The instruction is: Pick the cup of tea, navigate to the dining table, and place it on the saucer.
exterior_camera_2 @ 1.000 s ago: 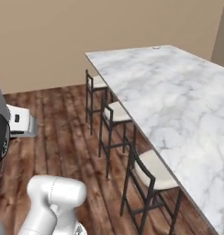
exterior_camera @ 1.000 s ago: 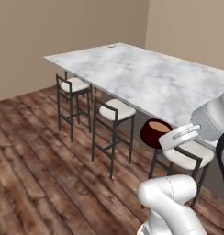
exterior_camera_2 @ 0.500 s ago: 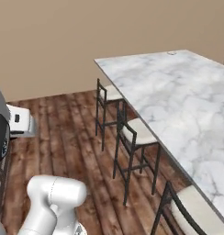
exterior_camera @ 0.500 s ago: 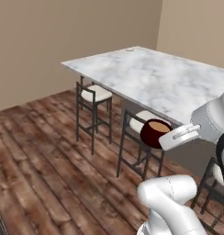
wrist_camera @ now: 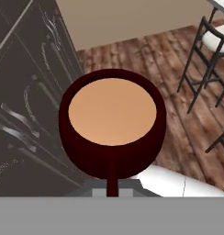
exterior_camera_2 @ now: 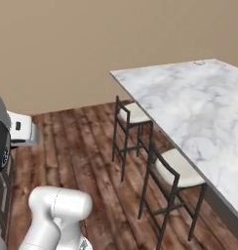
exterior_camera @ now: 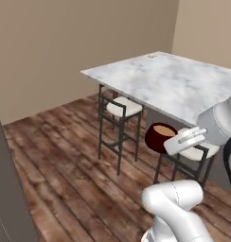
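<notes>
Beige walls and dark wood plank floor [exterior_camera: 56, 160] fill the frame, the marble dining table [exterior_camera: 183, 80] stretching across the upper right, saucer [exterior_camera: 152, 56] a small disc at its far corner. Two white-seated stools [exterior_camera: 121, 108] tuck along its edge. At lower right, the gripper [exterior_camera: 180, 140] pinches the cup of tea [exterior_camera: 160, 137] by its handle, aloft, level.

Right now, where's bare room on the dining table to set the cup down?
The marble top of the dining table is bare almost everywhere. One small pale disc sits by the far corner, probably the saucer. Below the near edge it is crowded: two stools.
</notes>
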You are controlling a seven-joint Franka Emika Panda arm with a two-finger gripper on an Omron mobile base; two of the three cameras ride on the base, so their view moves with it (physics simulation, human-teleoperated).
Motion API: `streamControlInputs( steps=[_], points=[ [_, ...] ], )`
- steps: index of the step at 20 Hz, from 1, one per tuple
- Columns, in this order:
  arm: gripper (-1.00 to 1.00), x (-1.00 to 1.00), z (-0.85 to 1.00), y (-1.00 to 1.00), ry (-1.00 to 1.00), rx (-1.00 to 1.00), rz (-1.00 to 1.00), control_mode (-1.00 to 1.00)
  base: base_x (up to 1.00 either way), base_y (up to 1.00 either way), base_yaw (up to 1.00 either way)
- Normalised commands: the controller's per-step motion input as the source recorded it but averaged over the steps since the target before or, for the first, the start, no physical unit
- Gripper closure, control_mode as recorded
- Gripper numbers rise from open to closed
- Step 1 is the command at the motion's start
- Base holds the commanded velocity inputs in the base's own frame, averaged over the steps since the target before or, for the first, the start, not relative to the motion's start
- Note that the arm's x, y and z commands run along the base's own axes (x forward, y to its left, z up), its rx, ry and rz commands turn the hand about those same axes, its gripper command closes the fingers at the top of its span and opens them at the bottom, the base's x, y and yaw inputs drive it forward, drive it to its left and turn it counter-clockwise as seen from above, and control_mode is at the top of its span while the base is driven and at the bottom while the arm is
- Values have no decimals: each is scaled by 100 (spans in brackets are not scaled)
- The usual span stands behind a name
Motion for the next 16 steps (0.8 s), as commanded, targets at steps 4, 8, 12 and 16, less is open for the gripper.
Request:
streamControlInputs(
  steps=[4, 8, 12, 16],
  points=[
    [100, 0, 0, 0, 0, 0, 0, 100, 100, 100, -9],
    [100, 0, 0, 0, 0, 0, 0, 100, 100, 99, -11],
    [100, 0, 0, 0, 0, 0, 0, 100, 100, 88, -15],
    [100, 0, 0, 0, 0, 0, 0, 100, 100, 65, -15]
  ],
)
